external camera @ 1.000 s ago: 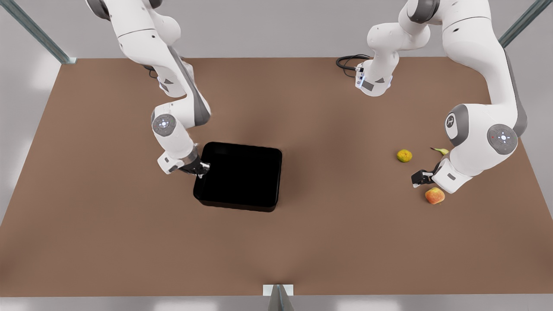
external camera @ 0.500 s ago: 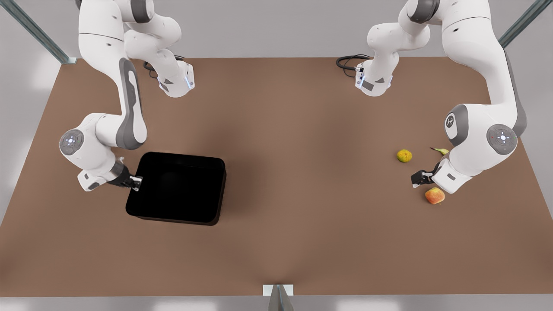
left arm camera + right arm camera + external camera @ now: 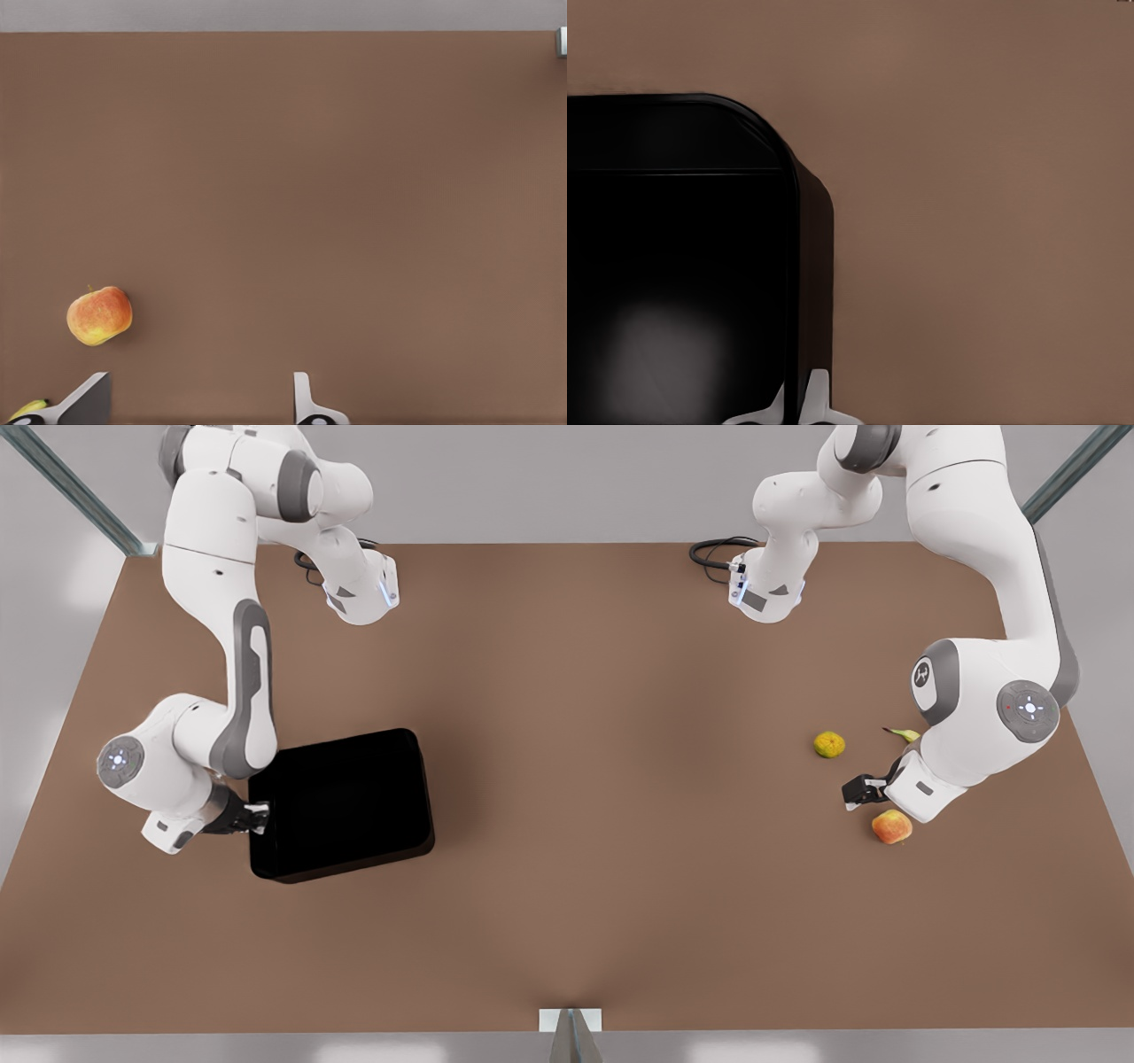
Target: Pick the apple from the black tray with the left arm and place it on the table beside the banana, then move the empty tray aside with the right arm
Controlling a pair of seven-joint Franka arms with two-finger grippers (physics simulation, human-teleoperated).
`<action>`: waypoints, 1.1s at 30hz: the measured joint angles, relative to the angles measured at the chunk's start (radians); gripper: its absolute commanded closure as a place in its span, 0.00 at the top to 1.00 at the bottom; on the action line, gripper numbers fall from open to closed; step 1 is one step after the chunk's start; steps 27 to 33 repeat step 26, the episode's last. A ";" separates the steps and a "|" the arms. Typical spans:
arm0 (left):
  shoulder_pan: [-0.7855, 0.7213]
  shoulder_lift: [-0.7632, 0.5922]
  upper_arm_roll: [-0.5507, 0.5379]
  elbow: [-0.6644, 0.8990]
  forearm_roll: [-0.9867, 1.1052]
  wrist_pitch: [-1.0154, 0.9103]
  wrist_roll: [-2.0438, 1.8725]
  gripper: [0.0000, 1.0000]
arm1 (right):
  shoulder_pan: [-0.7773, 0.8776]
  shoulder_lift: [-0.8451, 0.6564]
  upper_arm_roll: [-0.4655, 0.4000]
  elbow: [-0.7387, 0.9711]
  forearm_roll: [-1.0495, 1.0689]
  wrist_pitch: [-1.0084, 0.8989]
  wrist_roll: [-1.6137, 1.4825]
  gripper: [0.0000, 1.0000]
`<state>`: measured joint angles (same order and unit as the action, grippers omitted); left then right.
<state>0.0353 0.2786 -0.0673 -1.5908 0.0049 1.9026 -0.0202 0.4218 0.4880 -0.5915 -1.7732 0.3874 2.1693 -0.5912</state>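
The glossy black tray (image 3: 341, 804) sits empty toward the front view's left, turned slightly askew. My right gripper (image 3: 257, 816) is shut on the rim of its left edge; in the right wrist view the two fingertips (image 3: 819, 396) pinch the tray (image 3: 673, 266) wall. The red-orange apple (image 3: 891, 826) rests on the brown table (image 3: 620, 691) at the front view's right, a short way in front of the banana (image 3: 905, 734). My left gripper (image 3: 858, 791) hovers just beside the apple (image 3: 99, 315), open with nothing between its fingers (image 3: 306, 403).
A yellow-green bumpy fruit (image 3: 829, 744) lies left of the banana in the front view. A black cable (image 3: 713, 556) coils at the table's back edge by an arm base. A small bracket (image 3: 571, 1020) marks the front edge.
The right gripper has dragged the tray across the table toward the front view's left and turned it a little. The left arm, apple and banana have not moved.
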 measured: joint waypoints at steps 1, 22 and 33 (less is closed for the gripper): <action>0.000 0.000 0.000 0.002 0.000 0.000 0.000 1.00 | -0.002 0.020 0.000 0.009 0.010 -0.001 -0.021 0.14; -0.029 0.032 -0.003 0.089 0.009 -0.011 0.001 1.00 | 0.122 -0.346 0.041 -0.090 -0.181 -0.268 0.018 1.00; -0.029 0.032 -0.003 0.089 0.009 -0.011 0.001 1.00 | 0.135 -0.323 0.043 0.002 -0.243 -0.252 0.094 1.00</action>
